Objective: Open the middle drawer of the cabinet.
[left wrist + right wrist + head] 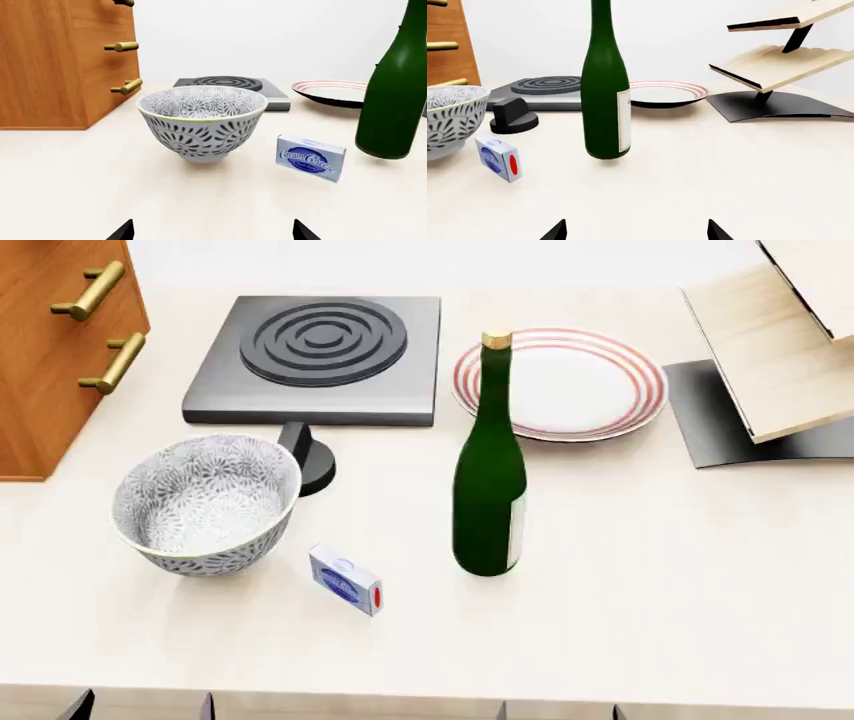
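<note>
**Still shut: middle drawer far-left of both claws**

Evidently the middle drawer (80, 55) sits closed in the cabinet (47, 370) at the table's far-left corner, its brass bar handle (121, 47) running level across the front. The left gripper (212, 231) is the nearer one, released and holding nothing; the right gripper (635, 230) is likewise released. From the left claw the handle lies ahead and leftward, beyond the patterned bowl (202, 122). Open table (641, 570) left of the bowl offers a path; the stove plate (318, 358) crowds the pull direction.

orange-brown cabinet (47, 370) far left; middle drawer (121, 47) shut, brass handle.
</note>
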Controlling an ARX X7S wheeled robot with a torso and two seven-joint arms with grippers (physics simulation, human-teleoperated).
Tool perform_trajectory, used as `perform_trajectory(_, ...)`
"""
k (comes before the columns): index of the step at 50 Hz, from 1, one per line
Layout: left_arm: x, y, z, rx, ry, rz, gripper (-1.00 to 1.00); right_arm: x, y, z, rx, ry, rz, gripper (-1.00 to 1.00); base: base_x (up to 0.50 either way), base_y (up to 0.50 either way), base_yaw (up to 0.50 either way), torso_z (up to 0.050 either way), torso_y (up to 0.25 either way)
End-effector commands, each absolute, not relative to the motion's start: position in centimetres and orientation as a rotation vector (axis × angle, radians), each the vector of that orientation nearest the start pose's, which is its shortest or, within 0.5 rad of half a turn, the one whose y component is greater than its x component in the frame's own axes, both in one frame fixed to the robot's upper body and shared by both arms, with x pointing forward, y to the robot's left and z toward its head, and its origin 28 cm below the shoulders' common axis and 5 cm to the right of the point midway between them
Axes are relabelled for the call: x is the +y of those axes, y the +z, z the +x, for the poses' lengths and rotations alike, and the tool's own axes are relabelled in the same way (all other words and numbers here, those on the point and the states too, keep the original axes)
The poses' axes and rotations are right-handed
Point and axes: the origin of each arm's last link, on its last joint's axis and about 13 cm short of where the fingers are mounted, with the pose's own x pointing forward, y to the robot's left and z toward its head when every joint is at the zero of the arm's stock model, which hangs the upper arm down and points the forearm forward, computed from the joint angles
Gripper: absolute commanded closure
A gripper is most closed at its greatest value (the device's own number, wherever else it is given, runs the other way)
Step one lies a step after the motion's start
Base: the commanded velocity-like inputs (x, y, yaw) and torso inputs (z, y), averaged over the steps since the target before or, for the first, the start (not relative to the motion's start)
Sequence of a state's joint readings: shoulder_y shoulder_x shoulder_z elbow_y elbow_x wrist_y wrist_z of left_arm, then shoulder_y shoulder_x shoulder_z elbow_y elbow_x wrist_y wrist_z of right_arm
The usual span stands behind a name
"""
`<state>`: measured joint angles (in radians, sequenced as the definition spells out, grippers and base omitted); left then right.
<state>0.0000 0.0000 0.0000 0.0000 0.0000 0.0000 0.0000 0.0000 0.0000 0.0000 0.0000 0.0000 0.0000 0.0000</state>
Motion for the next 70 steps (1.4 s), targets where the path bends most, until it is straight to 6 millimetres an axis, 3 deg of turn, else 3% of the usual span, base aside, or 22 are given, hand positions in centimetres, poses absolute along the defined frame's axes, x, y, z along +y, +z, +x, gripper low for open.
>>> perform_trajectory(1, 20.5, 1.3, 20.9, -0.009, -0.007, 0.003, -1.0, -9.6, 1.3, 21.0, 0.003, 0.002, -0.004, -1.0, 0.0, 0.0, 0.0, 0.0, 0.0)
perform_trajectory(15, 20.7, 1.4, 21.4, -0.021, 0.028, 0.012, -1.0, -9.7, 1.3, 21.2, 0.019, -0.006, 0.0, -1.0, 0.0, 0.0, 0.0, 0.0, 0.0)
perform_trajectory(16, 20.9, 1.0, 19.9, -0.176, 0.015, 0.28, -1.0, -8.1, 2.4, 20.6, -0.172, 0.039, -0.26, -1.0, 0.0, 0.0, 0.0, 0.0, 0.0)
perform_trajectory(17, 20.8, 1.4, 21.5, -0.027, 0.036, 0.016, -1.0, -9.8, 1.3, 21.2, 0.021, -0.007, -0.002, -1.0, 0.0, 0.0, 0.0, 0.0, 0.0)
perform_trajectory(33, 20.9, 1.9, 21.9, -0.049, 0.054, 0.011, -1.0, -9.8, 1.7, 21.3, 0.004, -0.011, 0.005, -1.0, 0.0, 0.0, 0.0, 0.0, 0.0)
perform_trajectory(37, 20.6, 3.0, 22.0, -0.083, 0.05, 0.025, -1.0, -9.9, 3.4, 21.4, -0.062, -0.02, 0.001, -1.0, 0.0, 0.0, 0.0, 0.0, 0.0)
perform_trajectory(40, 20.5, 3.7, 22.0, -0.042, 0.036, -0.06, -1.0, -9.9, 4.3, 21.2, -0.083, -0.026, 0.0, -1.0, 0.0, 0.0, 0.0, 0.0, 0.0)
perform_trajectory(41, 20.5, 4.2, 22.0, -0.115, 0.038, 0.019, -1.0, -9.9, 4.6, 21.1, -0.093, -0.031, -0.004, -1.0, 0.0, 0.0, 0.0, 0.0, 0.0)
perform_trajectory(43, 20.5, 4.6, 21.8, -0.11, 0.028, 0.001, -1.0, -9.8, 5.0, 21.0, -0.105, -0.034, -0.012, -1.0, 0.0, 0.0, 0.0, 0.0, 0.0)
perform_trajectory(59, 20.4, 12.7, 21.1, -0.356, 0.007, 0.033, -1.0, -9.7, 12.3, 19.1, -0.302, -0.043, -0.043, -1.0, 0.0, 0.0, 0.0, 0.0, 0.0)
perform_trajectory(70, 20.1, 15.9, 19.8, -0.464, -0.016, 0.019, -1.0, -9.3, 16.1, 17.6, -0.43, -0.027, -0.06, -1.0, 0.0, 0.0, 0.0, 0.0, 0.0)
